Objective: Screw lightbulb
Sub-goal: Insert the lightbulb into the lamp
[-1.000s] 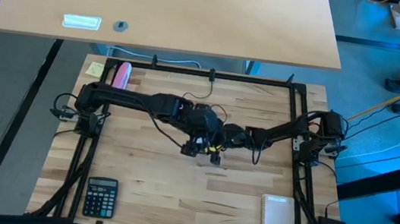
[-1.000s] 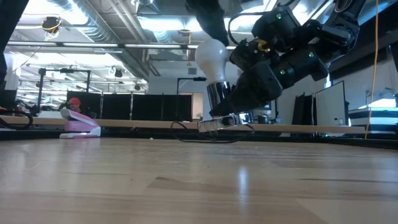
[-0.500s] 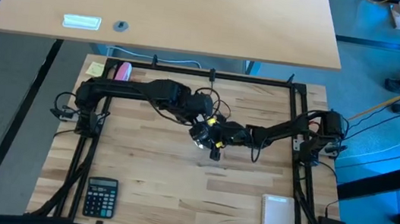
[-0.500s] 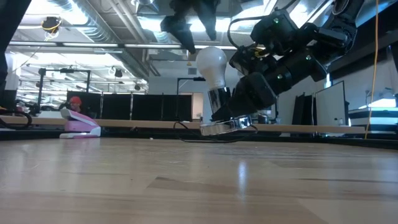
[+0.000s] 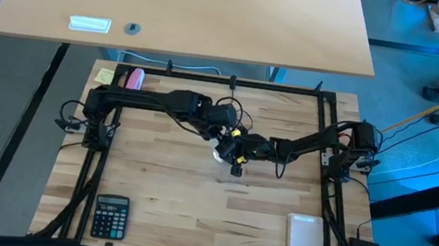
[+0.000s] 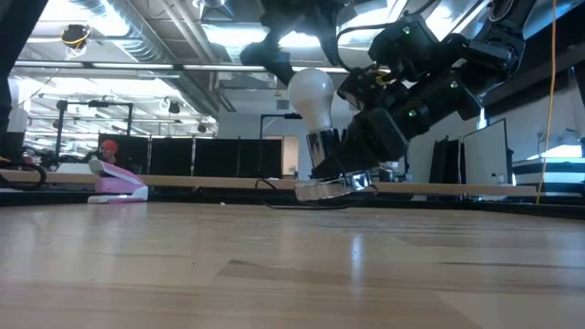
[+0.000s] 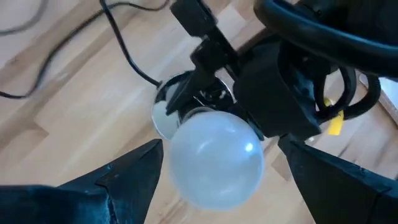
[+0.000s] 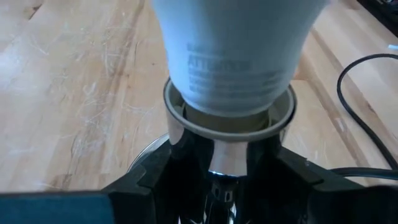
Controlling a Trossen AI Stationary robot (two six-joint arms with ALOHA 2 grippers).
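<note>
A lab or workshop hall: exposed ceiling ducts (image 6: 137,41) and strip lights overhead, dark partitions (image 6: 210,155) beyond the right gripper (image 6: 343,178), a framed butcher-block table (image 5: 192,212) and cabled gear at its edge.

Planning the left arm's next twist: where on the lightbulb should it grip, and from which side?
Grip the lightbulb on its round white dome, from above along its axis. It stands nearly upright in the silver socket, which the right gripper clamps lower down. The left gripper hangs open, straddling the dome.
</note>
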